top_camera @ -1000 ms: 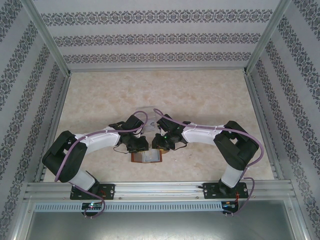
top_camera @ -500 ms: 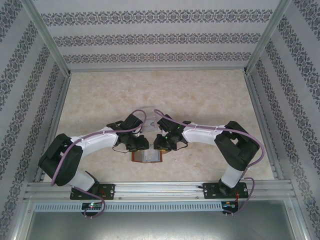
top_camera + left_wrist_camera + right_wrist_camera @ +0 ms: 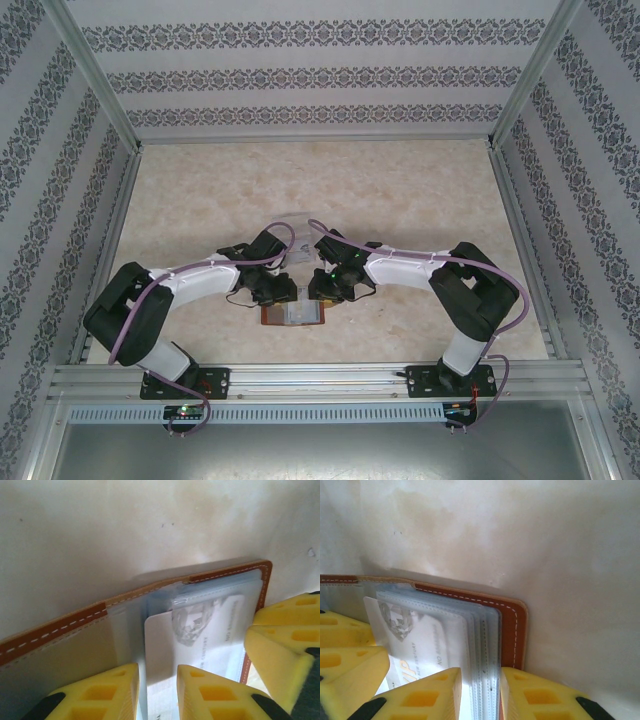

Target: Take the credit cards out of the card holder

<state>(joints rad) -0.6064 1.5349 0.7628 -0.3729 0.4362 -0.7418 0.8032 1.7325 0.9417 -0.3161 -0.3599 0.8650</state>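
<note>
The reddish-brown card holder (image 3: 293,316) lies open on the table, just in front of both grippers. In the left wrist view its stitched leather edge (image 3: 60,625) frames clear pockets. A pale credit card (image 3: 165,640) sticks partway out of one pocket. My left gripper (image 3: 157,692) is down on the holder, jaws slightly apart, with the card's left edge in the gap. My right gripper (image 3: 481,695) is open a little too, straddling the fanned pocket edges, one finger over the leather border (image 3: 512,625). The printed card (image 3: 427,640) shows through the pockets.
A clear plastic tray (image 3: 292,222) sits on the table just beyond the two wrists. Aluminium frame rails (image 3: 120,250) border the table left and right. The right gripper's yellow finger (image 3: 285,645) crowds the holder's right end.
The left arm's elbow swung out to the left, then came back to where it was. Both grippers stay over the holder, which has not shifted.
</note>
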